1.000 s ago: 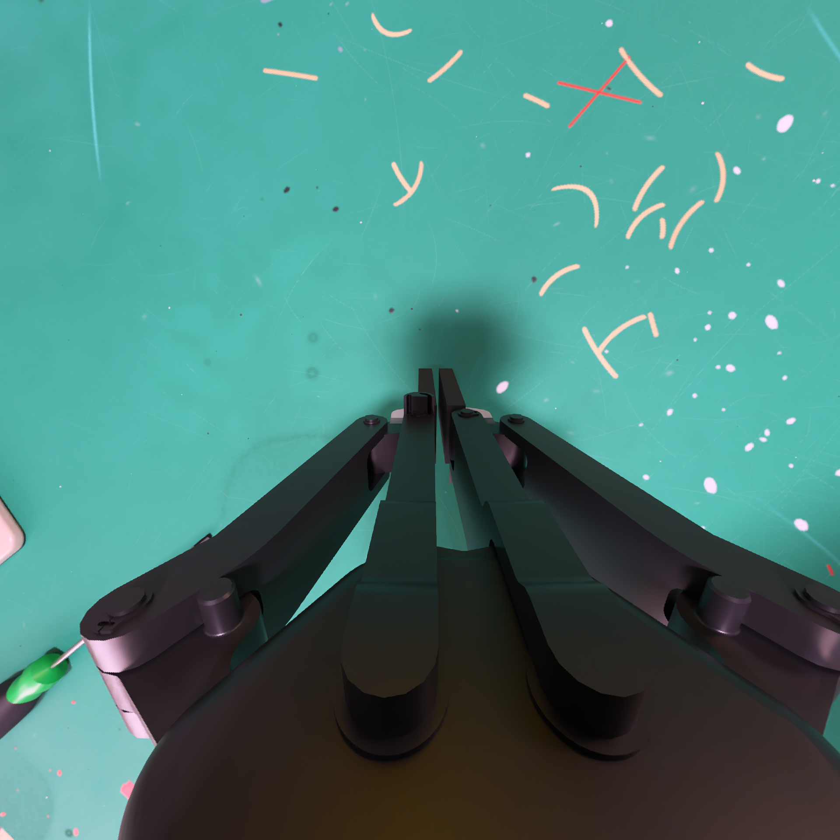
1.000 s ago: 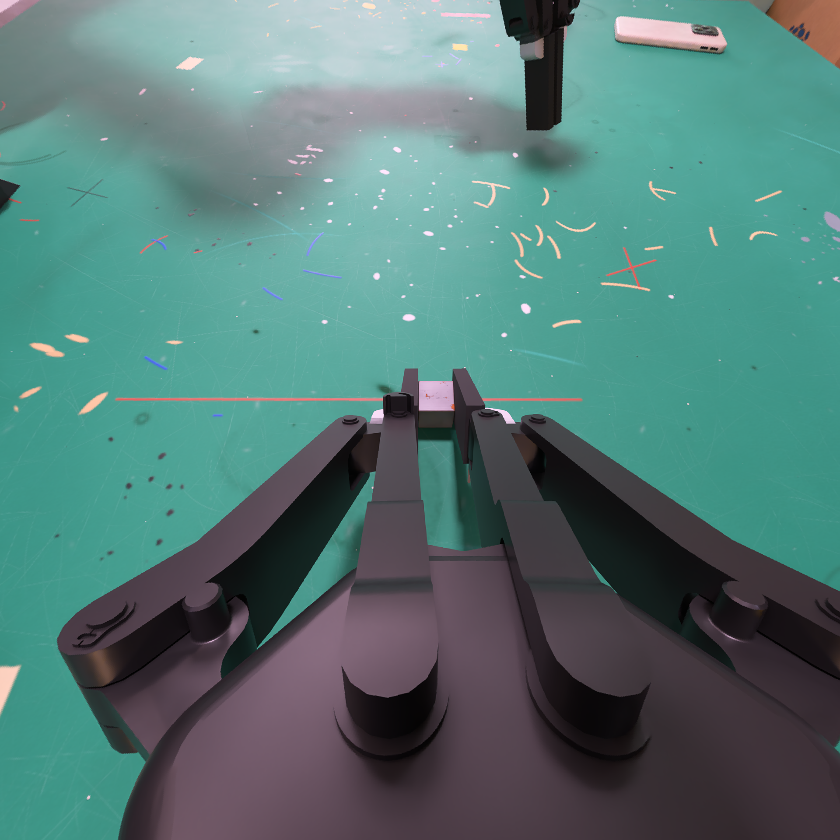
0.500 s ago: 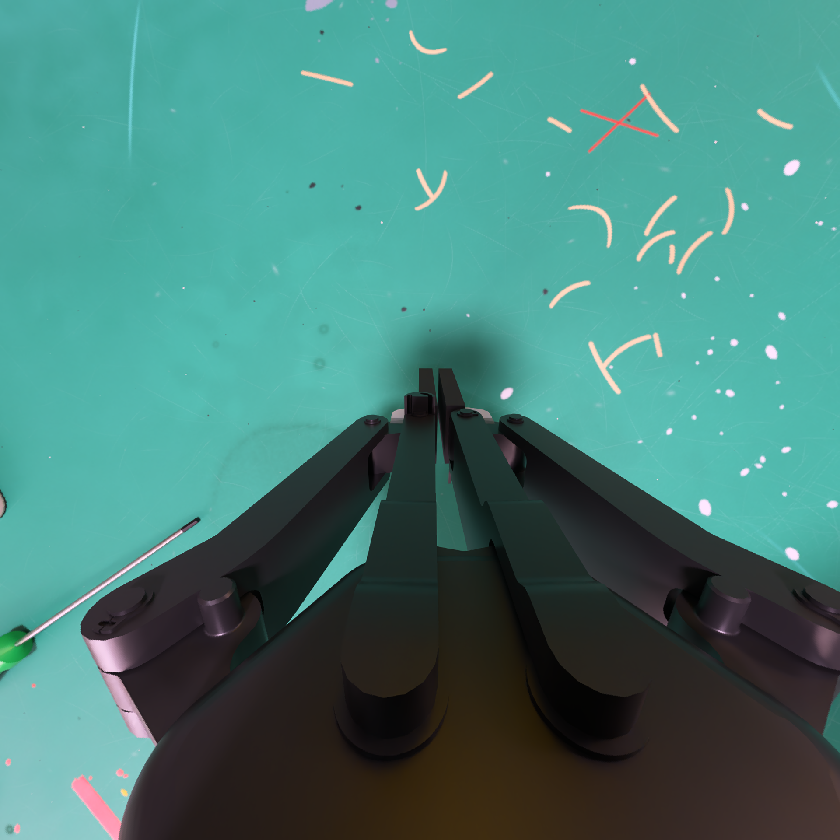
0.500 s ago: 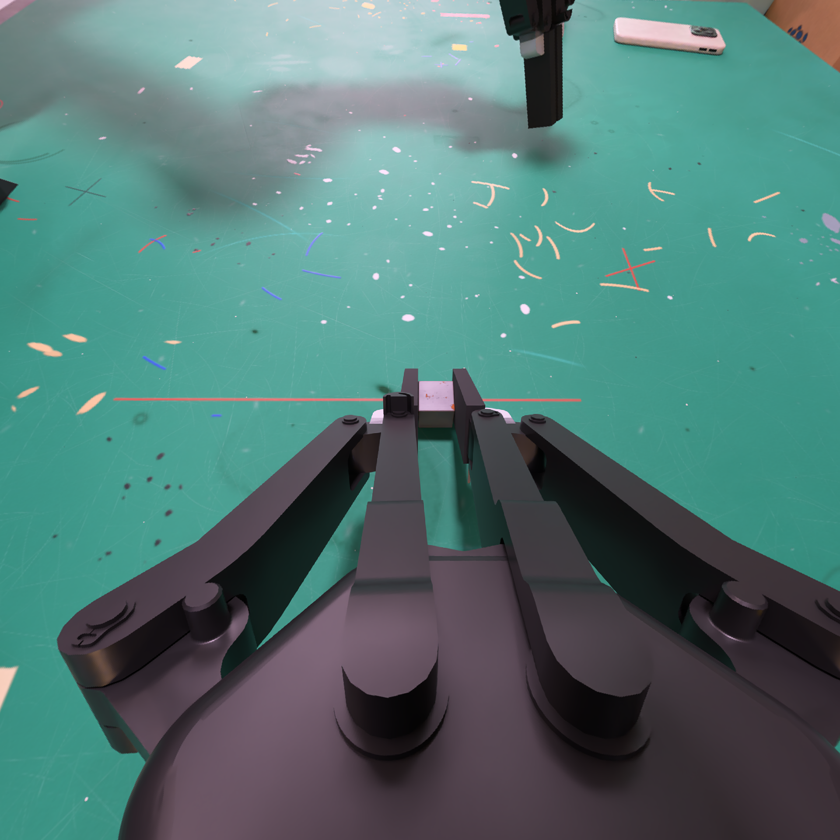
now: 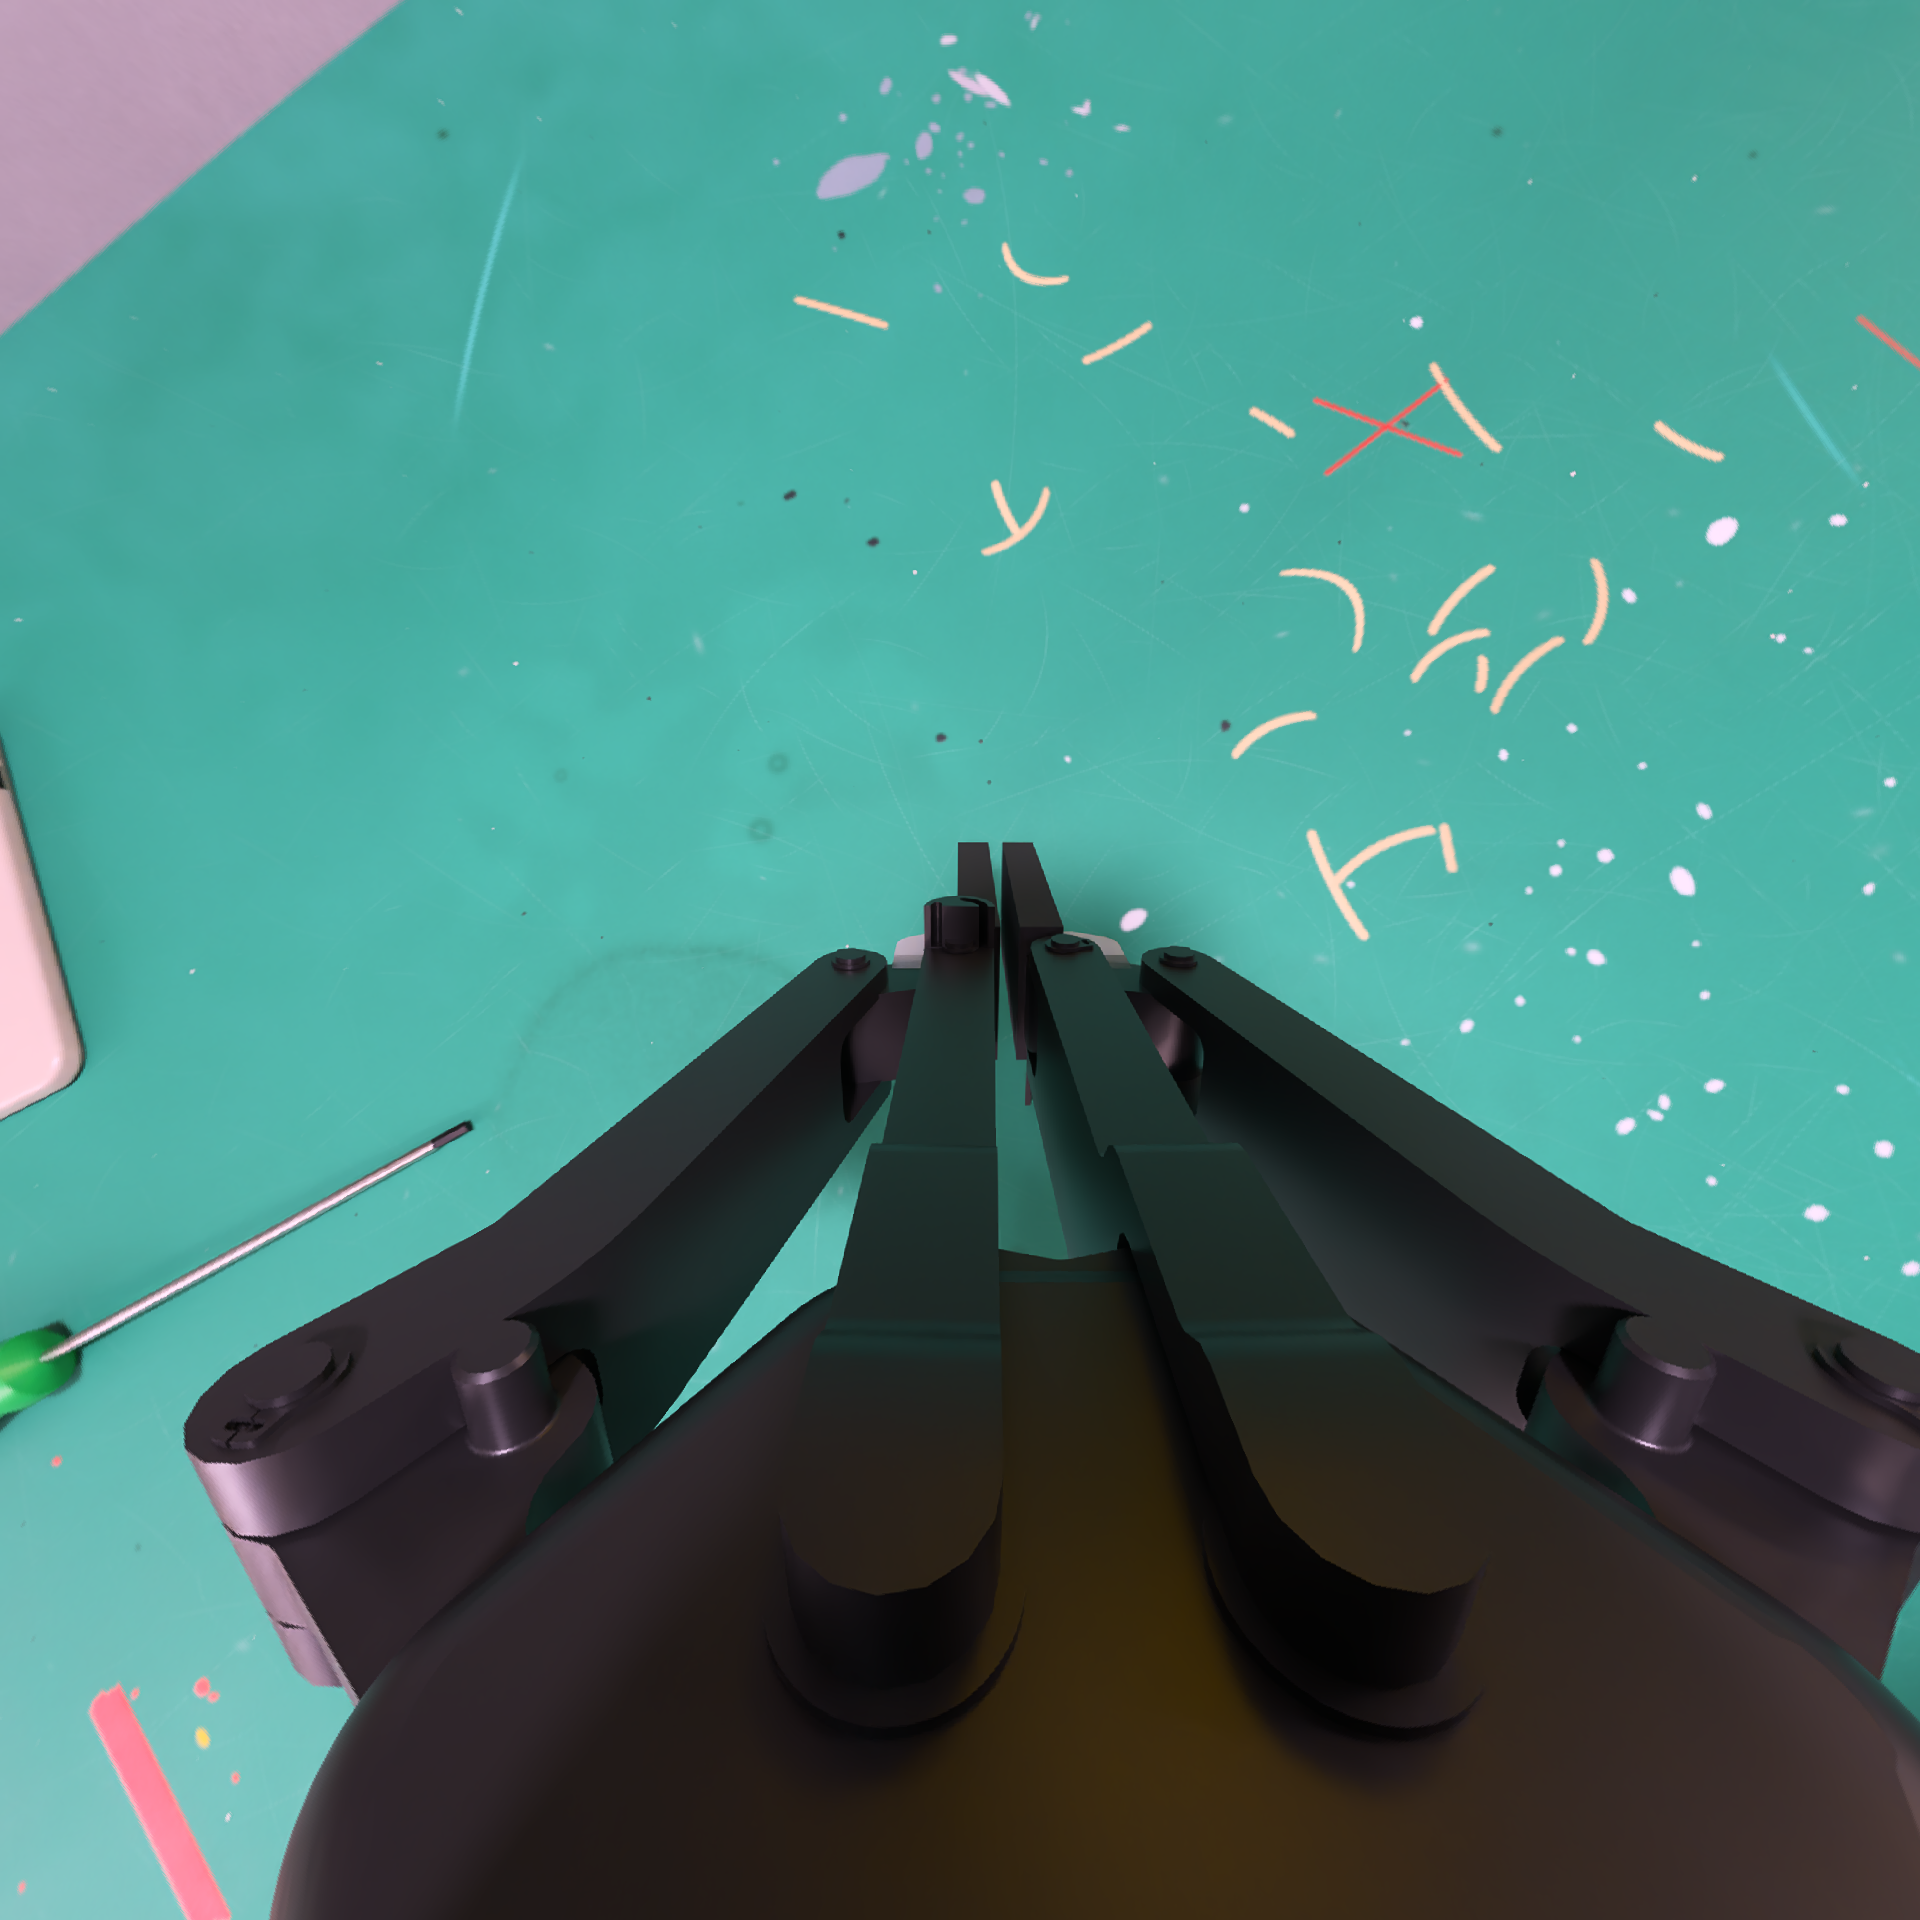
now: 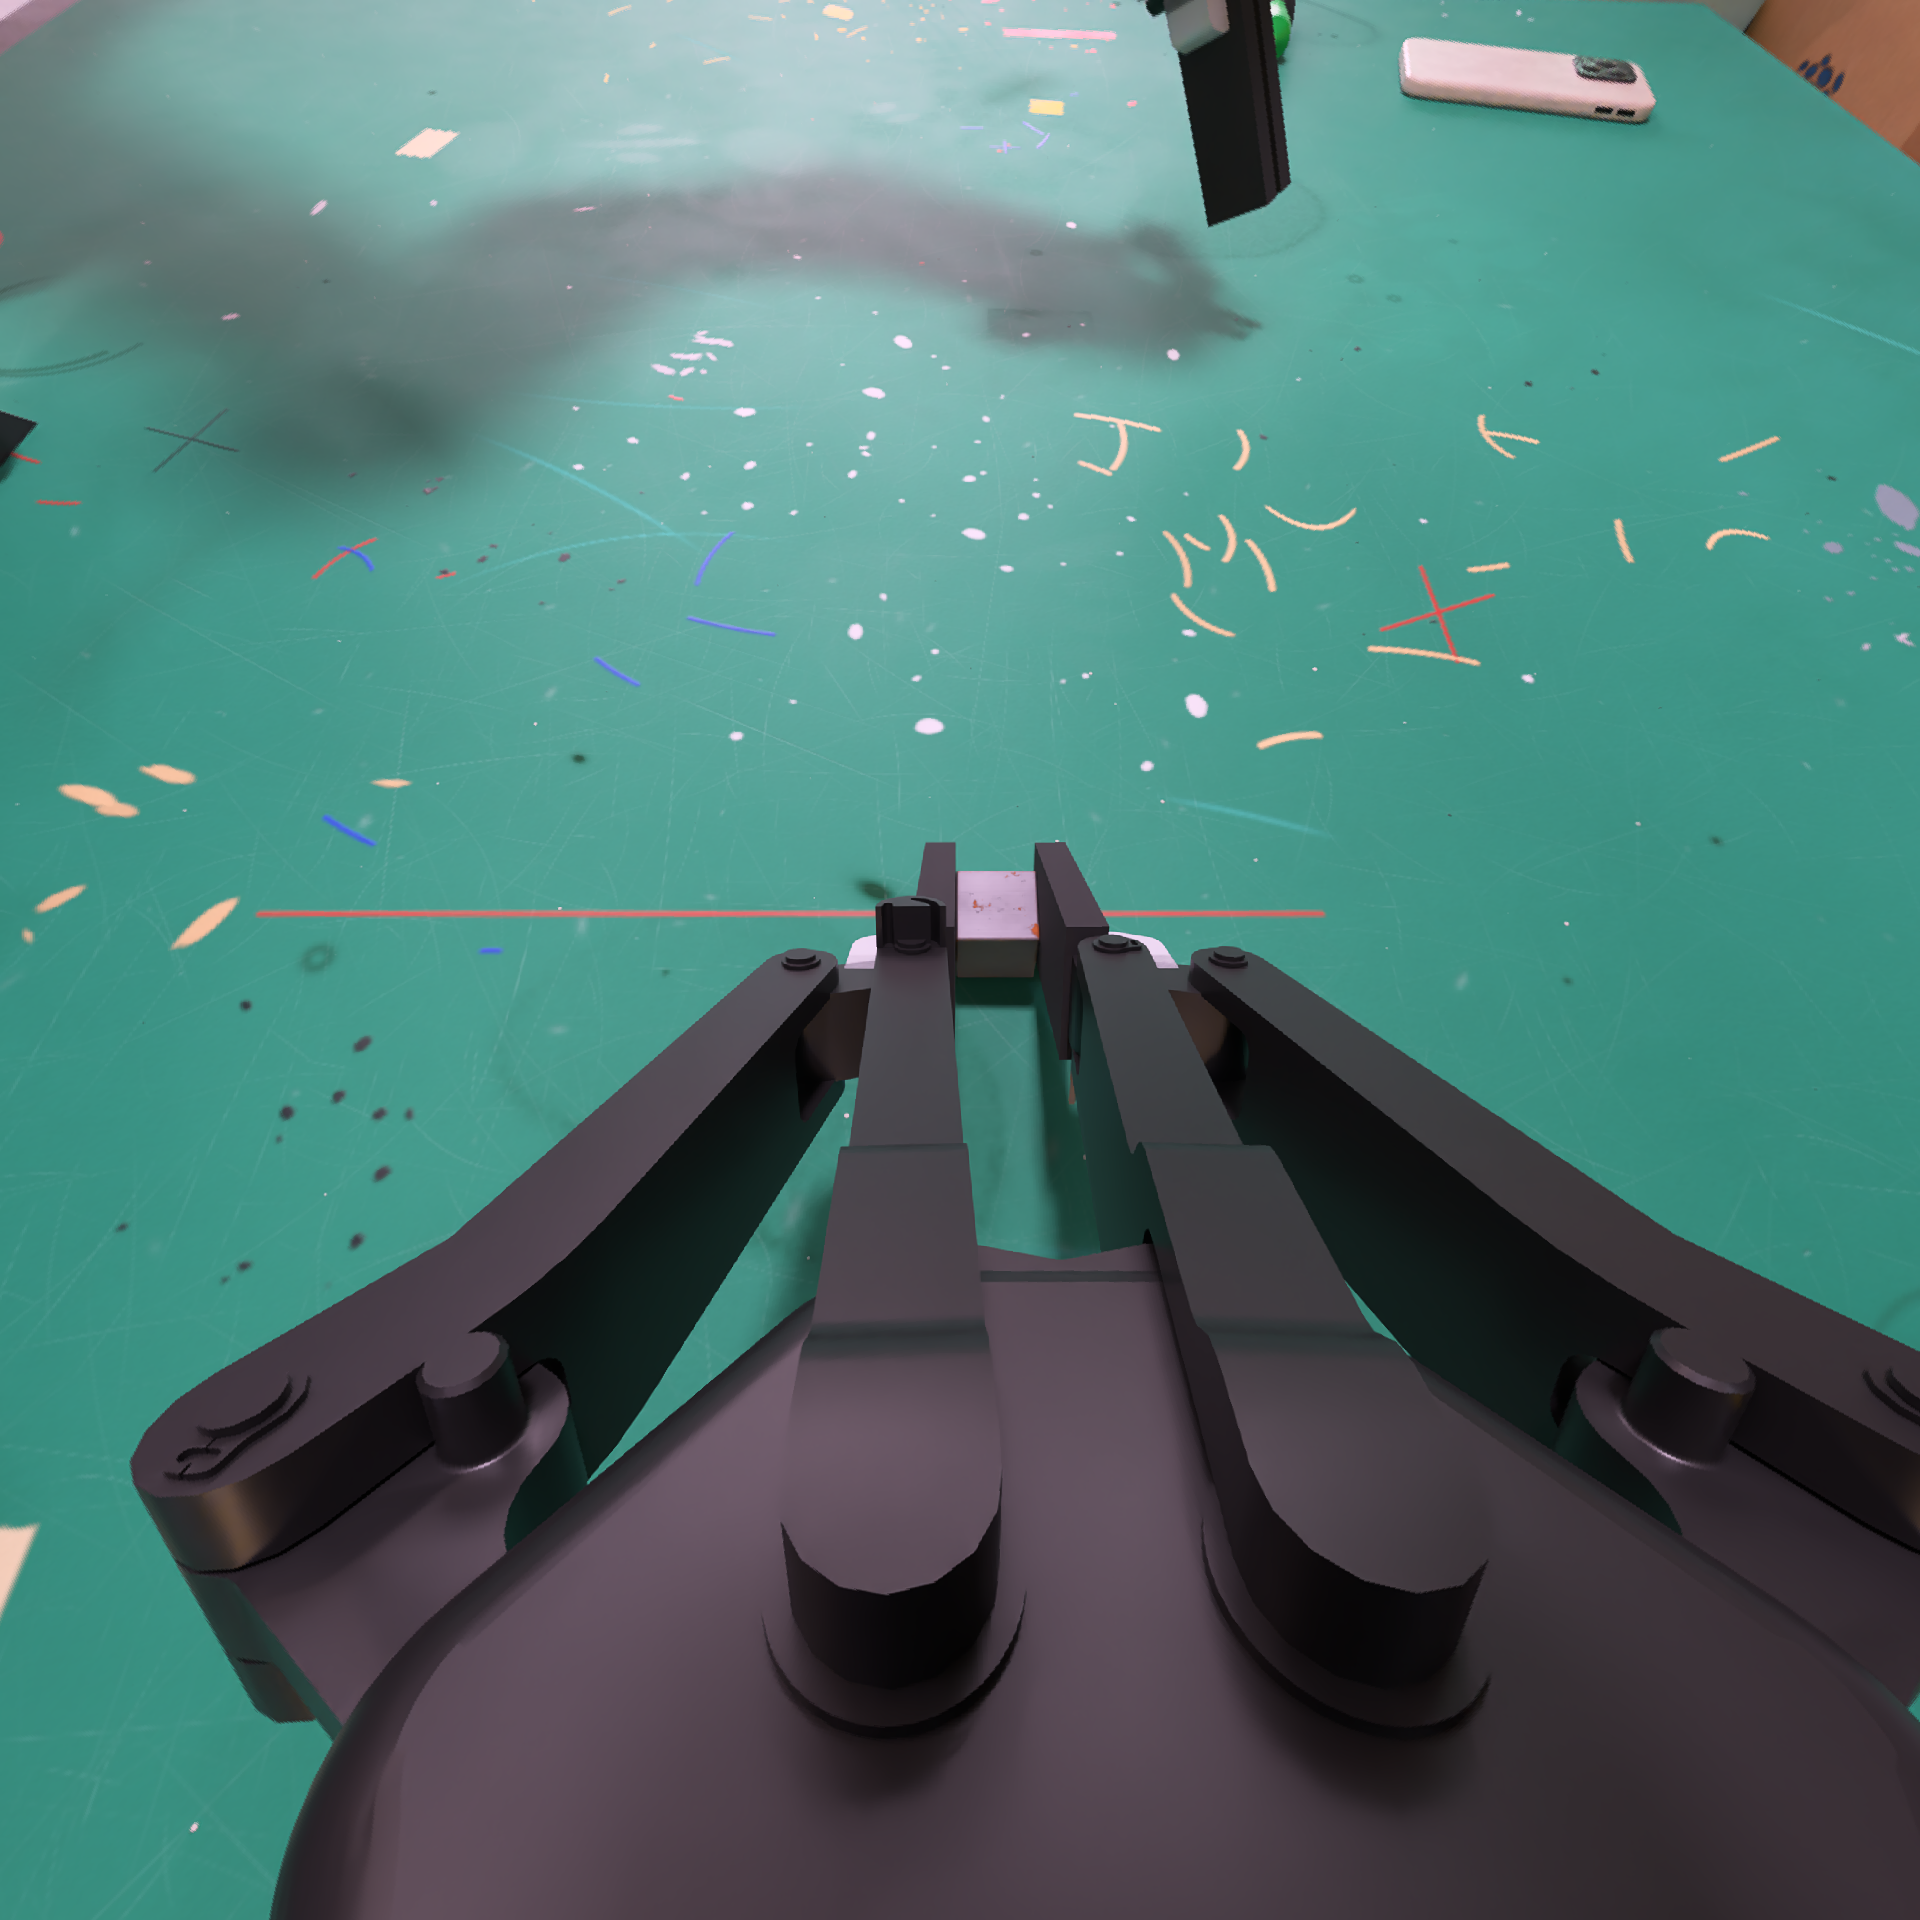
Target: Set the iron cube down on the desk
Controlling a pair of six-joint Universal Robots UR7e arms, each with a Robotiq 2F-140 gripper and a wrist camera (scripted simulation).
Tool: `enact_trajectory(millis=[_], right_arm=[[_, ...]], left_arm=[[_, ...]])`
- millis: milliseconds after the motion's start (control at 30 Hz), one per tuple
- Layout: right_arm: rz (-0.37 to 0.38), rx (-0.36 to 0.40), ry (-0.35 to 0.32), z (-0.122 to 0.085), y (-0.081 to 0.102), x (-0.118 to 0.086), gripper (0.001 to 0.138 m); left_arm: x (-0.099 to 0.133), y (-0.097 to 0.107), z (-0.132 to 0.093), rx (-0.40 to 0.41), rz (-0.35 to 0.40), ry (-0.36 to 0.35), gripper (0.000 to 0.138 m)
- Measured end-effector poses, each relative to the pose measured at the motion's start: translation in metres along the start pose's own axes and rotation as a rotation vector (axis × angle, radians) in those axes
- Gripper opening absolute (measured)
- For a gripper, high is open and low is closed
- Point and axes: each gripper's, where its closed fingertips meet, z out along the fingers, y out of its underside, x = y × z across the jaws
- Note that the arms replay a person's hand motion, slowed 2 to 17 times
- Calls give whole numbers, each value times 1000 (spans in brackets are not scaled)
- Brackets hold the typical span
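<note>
The iron cube point(image 6: 995, 914) is small, grey and rust-speckled. My right gripper point(image 6: 997, 883) is shut on it, one finger on each side, low over the green desk point(image 6: 727, 727). Whether the cube touches the desk I cannot tell. My left gripper point(image 5: 995, 873) is shut with nothing between its fingers, above the green desk point(image 5: 520, 623). It also shows far off at the top of the right wrist view point(image 6: 1236, 125), hanging over the desk.
A green-handled screwdriver point(image 5: 239, 1257) lies at the left of the left wrist view, next to a pale phone point(image 5: 26, 966). The phone point(image 6: 1522, 78) also shows at the far right in the right wrist view. The desk edge point(image 5: 156, 156) is at upper left.
The left gripper has risen and drawn back: more desk, the screwdriver and the desk edge come into its view. The right gripper and cube have not moved.
</note>
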Motion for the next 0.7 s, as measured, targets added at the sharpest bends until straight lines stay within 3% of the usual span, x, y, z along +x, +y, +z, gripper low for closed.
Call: enact_trajectory(millis=[367, 700], right_arm=[[-6, 1, 6, 0, 0, 0, 20], [-14, 2, 14, 0, -1, 0, 20]], left_arm=[[10, -11, -42, 99, -25, -92, 3], [43, -34, -80, 234, 18, -119, 3]])
